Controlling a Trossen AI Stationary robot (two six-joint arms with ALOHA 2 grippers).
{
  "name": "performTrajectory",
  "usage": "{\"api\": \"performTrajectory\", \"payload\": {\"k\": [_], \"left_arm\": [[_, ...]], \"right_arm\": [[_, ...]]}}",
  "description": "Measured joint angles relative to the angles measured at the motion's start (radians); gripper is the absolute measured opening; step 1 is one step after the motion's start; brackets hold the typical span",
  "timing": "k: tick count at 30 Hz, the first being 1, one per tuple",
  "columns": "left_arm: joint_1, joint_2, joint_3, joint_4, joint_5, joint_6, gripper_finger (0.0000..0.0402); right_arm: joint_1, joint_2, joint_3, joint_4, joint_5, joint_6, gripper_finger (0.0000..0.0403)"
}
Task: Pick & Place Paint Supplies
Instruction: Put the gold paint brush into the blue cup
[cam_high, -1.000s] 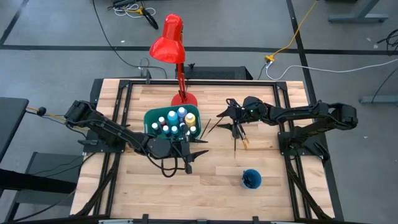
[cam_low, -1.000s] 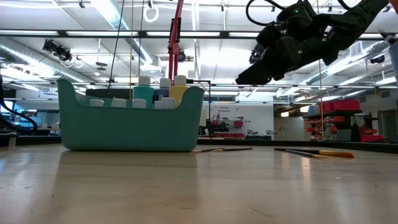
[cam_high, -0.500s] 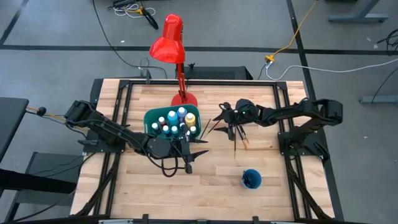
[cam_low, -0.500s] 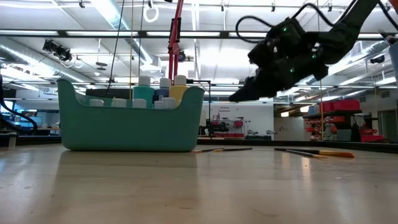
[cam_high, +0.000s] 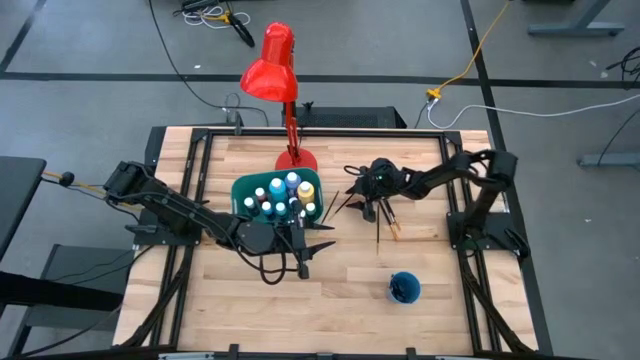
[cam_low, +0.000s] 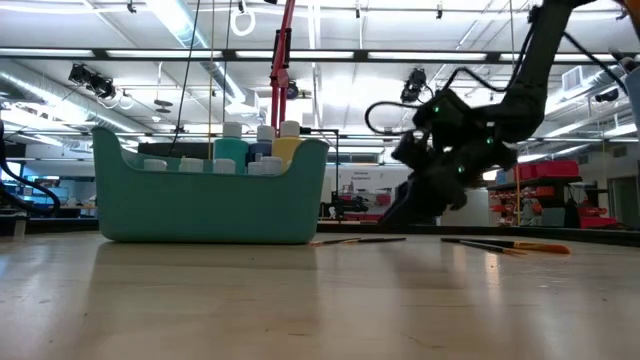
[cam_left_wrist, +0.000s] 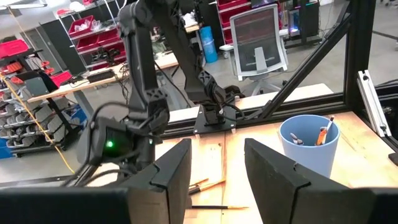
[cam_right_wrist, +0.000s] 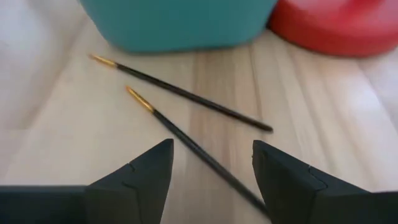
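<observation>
Right gripper: the right gripper (cam_right_wrist: 211, 180) is lowered close over the wooden table (cam_high: 350, 275) beside the bin; its fingers are spread apart, nothing is held.
Brushes: two thin dark gold-tipped paintbrushes (cam_right_wrist: 186, 96) are seen lying flat on the wood, one (cam_right_wrist: 199, 152) running between the open fingers. More brushes (cam_high: 385, 225) are scattered nearby.
Bottles: small white-capped paint bottles (cam_high: 280, 195) are stood inside the teal rectangular plastic bin (cam_low: 210, 200).
Left gripper: the left gripper (cam_left_wrist: 214, 174) is parked in front of the bin, fingers apart, empty.
Cup: a small round blue cup (cam_high: 403, 287) is placed well apart.
</observation>
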Motion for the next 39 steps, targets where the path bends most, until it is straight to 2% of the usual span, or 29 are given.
{"api": "performTrajectory", "payload": {"k": [7,12,16,23,25,29,32,39], "left_arm": [[0.0,0.0,0.0,-0.001,0.0,0.0,0.0155],[0.0,0.0,0.0,-0.002,0.0,0.0,0.0155],[0.0,0.0,0.0,-0.002,0.0,0.0,0.0155],[0.0,0.0,0.0,-0.003,0.0,-0.018,0.0155],[0.0,0.0,0.0,-0.003,0.0,-0.027,0.0155],[0.0,0.0,0.0,-0.003,0.0,-0.05,0.0155],[0.0,0.0,0.0,-0.003,0.0,-0.053,0.0155],[0.0,0.0,0.0,-0.003,0.0,-0.077,0.0155]], "right_arm": [[-0.022,0.081,0.002,0.067,-0.009,-0.025,0.0223],[-0.025,0.082,0.005,0.025,-0.033,-0.059,0.021],[-0.019,0.081,0.006,-0.019,-0.048,-0.079,0.0161],[-0.016,0.082,0.004,-0.031,-0.117,-0.051,0.0028],[-0.009,0.082,0.003,-0.033,-0.115,-0.024,0.0012],[0.015,0.083,0.002,-0.033,-0.104,-0.015,0.0042],[0.043,0.082,0.0,-0.019,-0.043,-0.002,0.0065],[0.088,0.088,-0.002,0.079,-0.01,0.072,0.0072]]}}
